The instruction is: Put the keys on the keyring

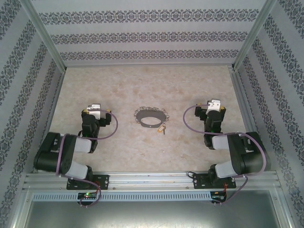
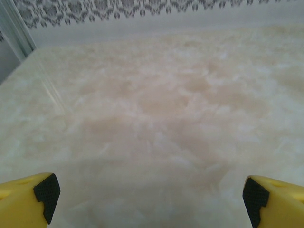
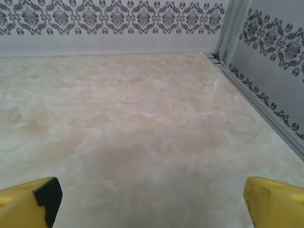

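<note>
Overhead, we see the keyring (image 1: 152, 117) lying on the table (image 1: 142, 80), the key (image 1: 163, 129) just beside its near-right rim. The left gripper (image 1: 97, 110) sits well left of the keyring, the right gripper (image 1: 212, 105) well right. From the left wrist, its fingers (image 2: 46, 192) stand wide apart above the table; from the right wrist, likewise.

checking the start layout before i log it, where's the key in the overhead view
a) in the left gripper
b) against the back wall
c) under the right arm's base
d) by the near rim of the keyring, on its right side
d: the key lies just off the near right rim of the keyring, midway between the two arms and held by neither.
</note>
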Controlling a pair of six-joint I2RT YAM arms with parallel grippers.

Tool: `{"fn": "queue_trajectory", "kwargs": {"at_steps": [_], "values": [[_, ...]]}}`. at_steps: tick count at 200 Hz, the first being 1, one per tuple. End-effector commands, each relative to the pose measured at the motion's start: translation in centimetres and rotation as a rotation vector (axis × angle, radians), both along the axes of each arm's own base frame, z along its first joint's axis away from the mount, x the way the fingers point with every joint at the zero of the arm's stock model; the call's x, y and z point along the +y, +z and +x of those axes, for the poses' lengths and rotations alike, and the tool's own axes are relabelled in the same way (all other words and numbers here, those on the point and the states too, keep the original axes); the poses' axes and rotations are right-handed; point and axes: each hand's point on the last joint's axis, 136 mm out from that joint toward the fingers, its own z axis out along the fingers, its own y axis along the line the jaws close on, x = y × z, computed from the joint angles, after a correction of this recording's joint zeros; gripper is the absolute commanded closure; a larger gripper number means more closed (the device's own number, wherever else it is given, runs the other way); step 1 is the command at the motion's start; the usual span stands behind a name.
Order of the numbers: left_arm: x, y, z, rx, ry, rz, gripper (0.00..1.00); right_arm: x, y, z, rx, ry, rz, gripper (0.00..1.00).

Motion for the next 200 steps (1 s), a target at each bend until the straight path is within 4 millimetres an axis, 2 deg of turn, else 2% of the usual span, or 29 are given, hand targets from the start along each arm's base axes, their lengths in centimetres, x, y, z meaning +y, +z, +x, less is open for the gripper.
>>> {"fn": "queue_trajectory", "kwargs": {"at_steps": [1,16,31,72,105,117,136,157,200], "values": [[-0.2,2.2,0.9,-0.165,-0.029,-0.013,0.0,1.5,0.3,0.9,-0.06,0.098,-0.006,0.02],[-0.3,1.7,1.0,-0.108,-0.046,-0.028,0.0,2.1,-0.1,0.9,-0.015,0.139,0.0,0.02],[-1.2,1.1,2.2,-0.045,-0.104,-0.024,0.0,2.2,0.0,1.3,-0.018,0.162,0.019,0.02],[0.1,0.3,3.7,0.052,-0.094,-0.118,0.0,0.5,-0.3,2.0,0.008,0.133,0.107,0.02],[0.2,0.2,3.6,0.047,-0.095,-0.121,0.0,0.3,-0.6,1.9,0.021,0.101,0.085,0.02],[-0.3,0.4,3.6,0.043,-0.123,-0.115,0.0,0.2,-0.6,1.9,0.022,0.074,0.065,0.02],[-0.3,0.3,3.6,0.045,-0.124,-0.115,0.0,-0.8,-0.2,1.7,0.008,-0.022,0.033,0.02],[0.5,0.2,3.8,0.053,-0.076,-0.115,0.0,-0.8,-0.2,1.7,0.009,-0.023,0.03,0.02],[0.5,0.3,3.8,0.051,-0.074,-0.114,0.0,-0.4,-0.1,1.7,0.008,-0.009,0.016,0.02]]}}
